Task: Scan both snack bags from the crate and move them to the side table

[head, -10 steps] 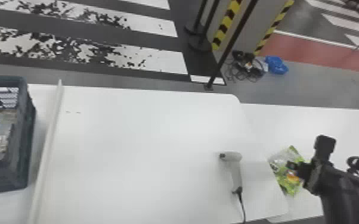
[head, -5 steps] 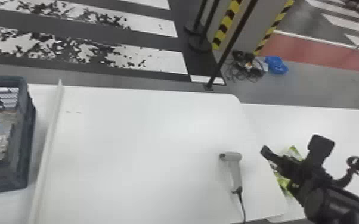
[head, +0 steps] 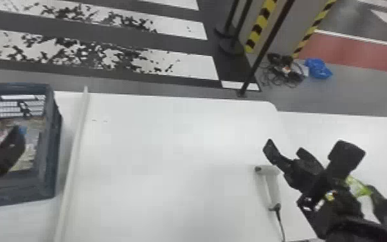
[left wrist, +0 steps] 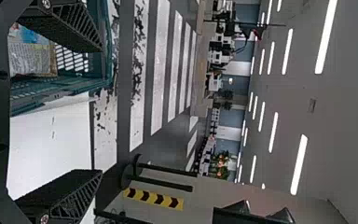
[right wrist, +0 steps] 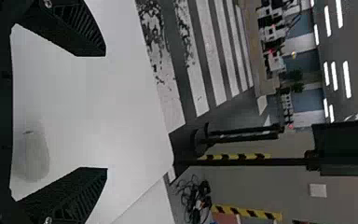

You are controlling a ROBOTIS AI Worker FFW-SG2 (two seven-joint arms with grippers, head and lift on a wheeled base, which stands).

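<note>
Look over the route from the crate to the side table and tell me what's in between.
The crate's wall, then a long white strip; nearer the side table, the scanner and the right gripper.

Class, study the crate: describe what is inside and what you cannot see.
Inside the crate lie pale packaging and something blue. The left end effector covers part of the contents; what lies behind it cannot be told.

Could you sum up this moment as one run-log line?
left claw: open, at the crate | right claw: open, near the scanner | green snack bag: side table, partly hidden
</note>
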